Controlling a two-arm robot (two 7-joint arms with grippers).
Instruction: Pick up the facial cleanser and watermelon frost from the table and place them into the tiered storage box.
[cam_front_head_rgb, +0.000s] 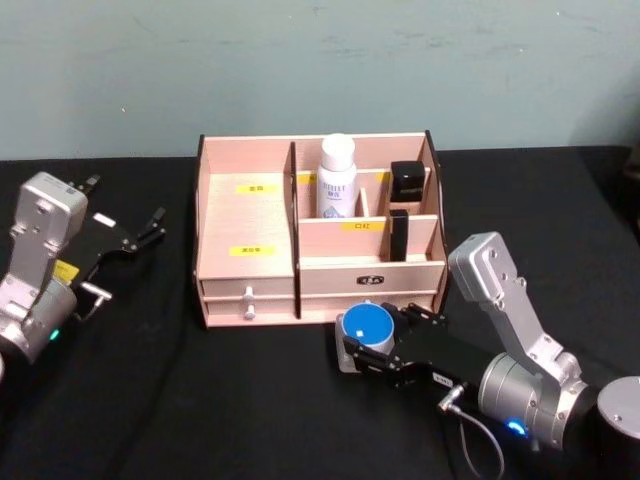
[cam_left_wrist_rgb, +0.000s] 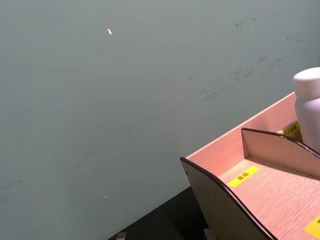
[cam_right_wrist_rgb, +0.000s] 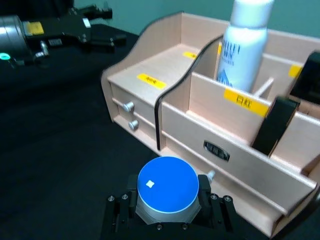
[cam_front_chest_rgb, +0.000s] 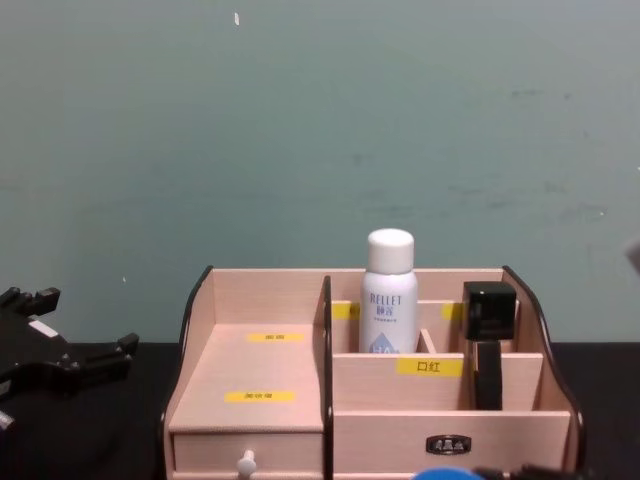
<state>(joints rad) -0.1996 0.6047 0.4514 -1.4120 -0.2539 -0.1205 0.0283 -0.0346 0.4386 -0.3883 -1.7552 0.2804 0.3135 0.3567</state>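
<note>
Watermelon frost (cam_front_head_rgb: 366, 325), squat clear blue-lidded jar, just near of light wooden tiered storage box (cam_front_head_rgb: 245, 215); right gripper (cam_right_wrist_rgb: 166, 202) jaws pinching body below lid. Likely light, rigid, slick. Left gripper (cam_front_head_rgb: 140, 235) parked left, spread.

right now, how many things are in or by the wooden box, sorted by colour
white: 1, the bottle
blue-lidded: 1, the jar
black: 2, the capped item and the slim stick
total: 4
</note>
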